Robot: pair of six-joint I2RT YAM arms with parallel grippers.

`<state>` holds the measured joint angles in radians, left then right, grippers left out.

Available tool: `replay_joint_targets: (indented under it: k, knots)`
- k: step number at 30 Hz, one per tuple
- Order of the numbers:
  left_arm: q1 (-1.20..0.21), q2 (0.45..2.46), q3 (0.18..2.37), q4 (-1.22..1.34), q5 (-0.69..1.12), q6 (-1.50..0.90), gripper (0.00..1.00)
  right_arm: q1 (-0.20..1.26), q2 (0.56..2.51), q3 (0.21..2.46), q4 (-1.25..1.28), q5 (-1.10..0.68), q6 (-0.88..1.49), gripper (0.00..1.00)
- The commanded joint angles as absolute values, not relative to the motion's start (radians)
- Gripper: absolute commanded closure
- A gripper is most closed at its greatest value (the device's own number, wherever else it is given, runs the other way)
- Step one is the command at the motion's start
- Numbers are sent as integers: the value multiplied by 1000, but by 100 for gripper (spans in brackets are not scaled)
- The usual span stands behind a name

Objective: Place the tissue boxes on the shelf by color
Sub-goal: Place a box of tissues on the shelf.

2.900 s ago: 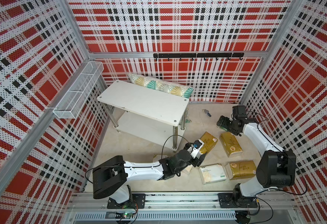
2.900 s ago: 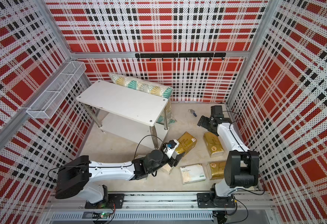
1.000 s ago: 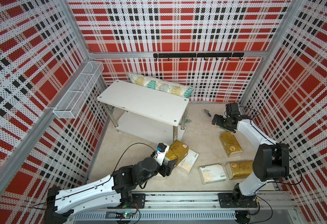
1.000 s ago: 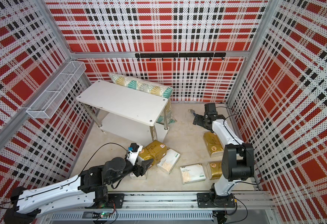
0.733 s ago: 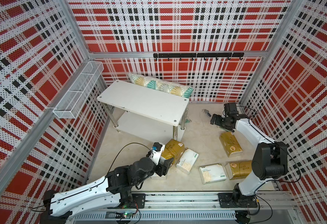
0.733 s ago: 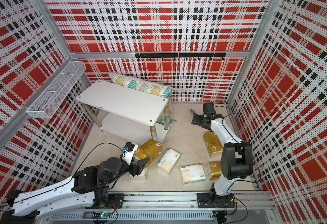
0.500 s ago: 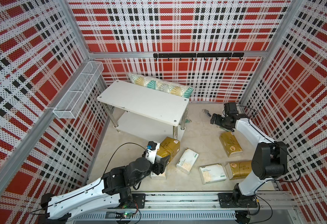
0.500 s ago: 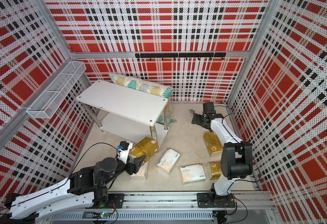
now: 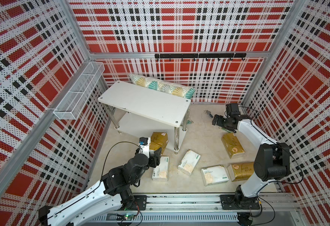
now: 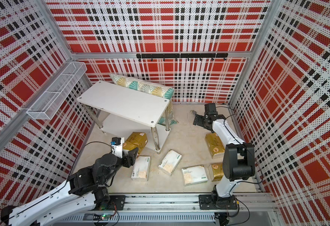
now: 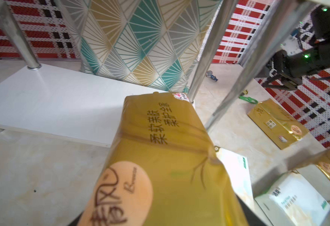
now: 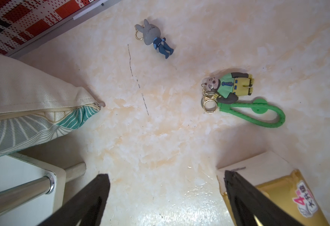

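Note:
My left gripper [image 9: 154, 152] is shut on a gold tissue box [image 9: 158, 139], held tilted at the front edge of the shelf's lower tier [image 9: 133, 125]. In the left wrist view the gold box [image 11: 160, 156] fills the jaws and points at the white lower tier [image 11: 52, 101]. The shelf top [image 9: 146, 102] is bare. On the floor lie three white tissue boxes [image 9: 160, 170] [image 9: 189, 162] [image 9: 214, 175] and two gold ones [image 9: 233, 145] [image 9: 242, 170]. My right gripper [image 9: 218, 122] hangs open over bare floor, nothing between its fingers [image 12: 93, 195].
A teal-and-gold pillow [image 9: 162, 88] leans behind the shelf. Two keychain figures [image 12: 156, 39] [image 12: 232, 86] lie on the floor ahead of the right gripper. A chrome shelf leg [image 9: 177, 140] stands just right of the held box. A wire basket [image 9: 78, 94] hangs on the left wall.
The left arm has carried the gold box left and toward the shelf's lower tier, uncovering a white box beneath it. The right gripper has barely moved and stays open.

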<state>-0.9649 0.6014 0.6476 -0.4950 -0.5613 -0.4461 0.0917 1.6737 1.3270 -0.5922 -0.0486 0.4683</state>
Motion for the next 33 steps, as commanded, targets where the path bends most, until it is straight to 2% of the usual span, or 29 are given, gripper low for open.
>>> replay_joint_targets:
  k: [1,17,26,33]
  knots:
    - [-908,593,666,-454,-554,-439,28,106,1686,1333,-579,-52,462,0]
    - [-721,675,646,-394,-551,-412,30,137,1666,1313,-565,-58,444,0]
    - [-643,720,657,-355,-536,-320,30,153,1657,1301,-538,-82,439,0]
    - [-554,736,644,-293,-454,-261,29,156,1639,1289,-522,-81,427,0]
